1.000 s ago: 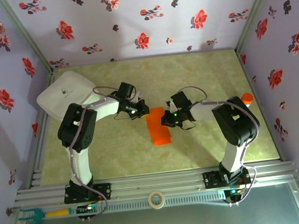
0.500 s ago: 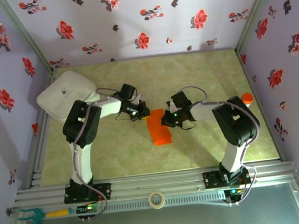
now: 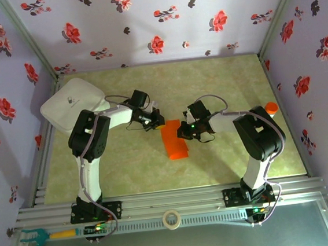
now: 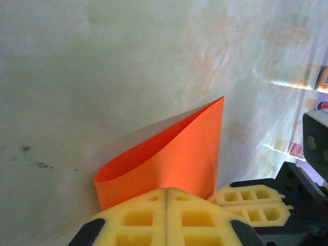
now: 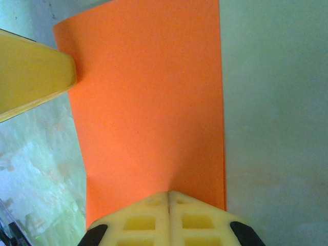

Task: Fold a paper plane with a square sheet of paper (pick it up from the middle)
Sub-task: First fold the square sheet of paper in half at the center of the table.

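The square sheet of paper (image 3: 175,144) is bright orange and lies folded over into a narrow strip at mid table. In the left wrist view the sheet (image 4: 174,154) curls up in an open loop. My left gripper (image 3: 159,123) is at its far left corner, jaws closed (image 4: 166,190), with the paper puckered at the tips. My right gripper (image 3: 182,131) is at the sheet's right side, also closed (image 5: 168,193), and a small crease in the sheet (image 5: 148,102) runs out from its tips. One left finger (image 5: 31,77) touches the sheet's corner.
A white square box (image 3: 72,103) sits at the back left of the mat. An orange-capped bottle (image 3: 271,108) stands by the right wall. A tape roll (image 3: 172,219) and a teal-headed tool (image 3: 32,237) lie on the near rail.
The left arm has shifted a little, its gripper settling closer to the sheet's far corner. The right arm and the sheet have hardly moved.
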